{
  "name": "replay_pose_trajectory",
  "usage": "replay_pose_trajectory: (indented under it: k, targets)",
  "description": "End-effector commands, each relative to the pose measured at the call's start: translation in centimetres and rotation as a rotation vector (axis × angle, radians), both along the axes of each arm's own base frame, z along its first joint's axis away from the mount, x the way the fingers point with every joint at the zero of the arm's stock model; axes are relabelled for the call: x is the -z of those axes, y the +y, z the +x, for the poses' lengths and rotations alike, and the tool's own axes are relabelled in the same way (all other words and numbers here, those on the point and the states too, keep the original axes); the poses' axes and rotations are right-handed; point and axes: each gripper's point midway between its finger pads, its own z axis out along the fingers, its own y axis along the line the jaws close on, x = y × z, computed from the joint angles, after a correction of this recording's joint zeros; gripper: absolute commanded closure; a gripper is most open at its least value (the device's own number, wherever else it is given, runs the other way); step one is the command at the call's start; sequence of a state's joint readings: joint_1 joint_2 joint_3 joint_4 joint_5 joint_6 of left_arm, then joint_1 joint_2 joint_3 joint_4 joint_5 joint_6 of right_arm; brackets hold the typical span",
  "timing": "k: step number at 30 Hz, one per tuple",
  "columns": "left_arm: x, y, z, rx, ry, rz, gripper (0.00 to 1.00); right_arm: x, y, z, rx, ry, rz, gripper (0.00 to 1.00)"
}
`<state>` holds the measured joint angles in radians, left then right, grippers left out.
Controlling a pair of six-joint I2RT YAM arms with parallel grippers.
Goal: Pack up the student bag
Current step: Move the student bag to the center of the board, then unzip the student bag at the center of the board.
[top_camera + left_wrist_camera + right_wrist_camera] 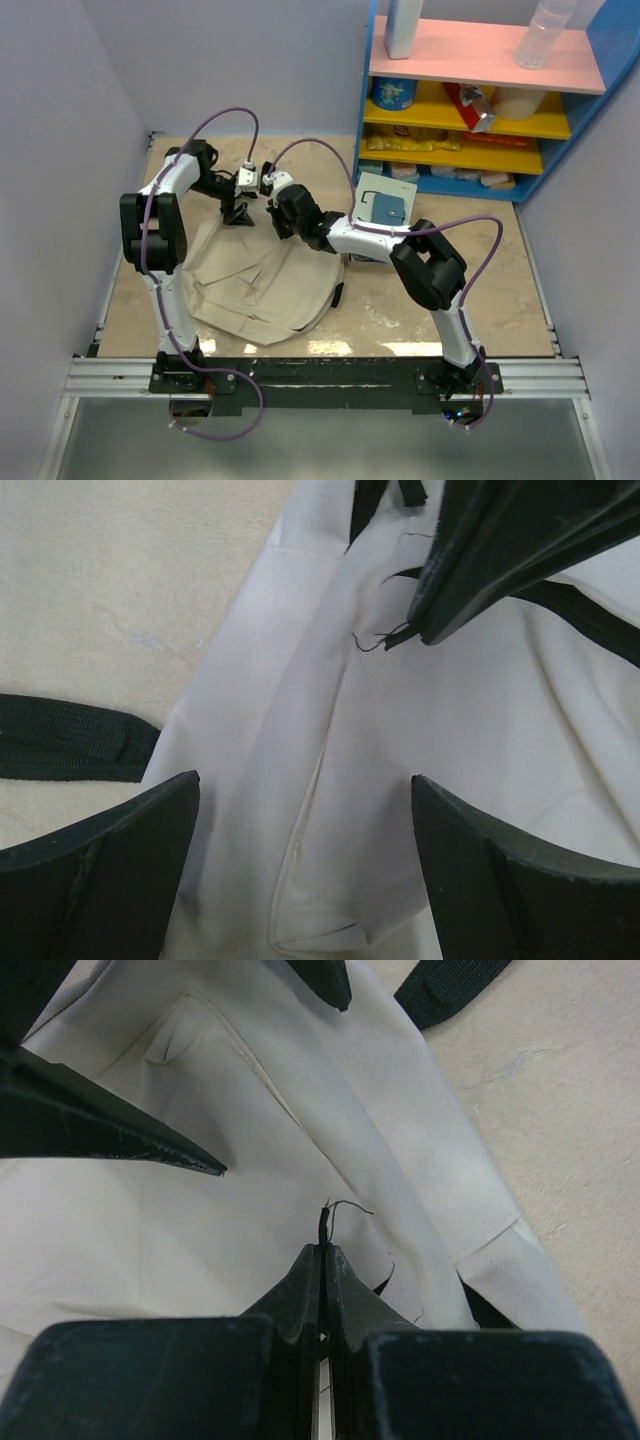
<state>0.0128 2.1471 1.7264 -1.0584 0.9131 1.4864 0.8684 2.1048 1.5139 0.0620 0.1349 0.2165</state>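
Note:
The student bag [262, 285], beige fabric with black trim, lies flat on the table in front of the left arm. My left gripper [237, 212] hovers over its far end. In the left wrist view this gripper [305, 780] stands open, its jaws wide apart over a fold of the bag [300, 680] and holding nothing. My right gripper [278, 228] meets it from the right. In the right wrist view this gripper [323, 1250] is shut on a thin black tab [323, 1222] with a frayed thread, lifted from the bag [150, 1230]. A black strap [60, 742] lies on the table beside the bag.
A flat book with a blue-grey cover [383, 208] lies on the table [460, 300] behind the right arm. A blue shelf unit [480, 110] with bottles and packets stands at the back right. Grey walls close in on both sides.

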Motion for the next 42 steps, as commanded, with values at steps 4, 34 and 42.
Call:
replay_pose_trajectory:
  k: [4,34,42]
  targets:
    - [-1.3,-3.1,-1.7,0.129,-0.028,-0.062,0.14,-6.7,0.9,0.1,-0.025,-0.089,0.112,1.00]
    - [1.7,-5.1,-1.9,0.053,0.188,-0.188,1.00,-6.2,0.6,-3.3,-0.008,-0.103,0.213,1.00]
    - [3.1,-4.6,-0.4,-0.073,0.145,-0.160,1.00,-3.6,3.3,-6.8,-0.040,-0.048,0.170,1.00]
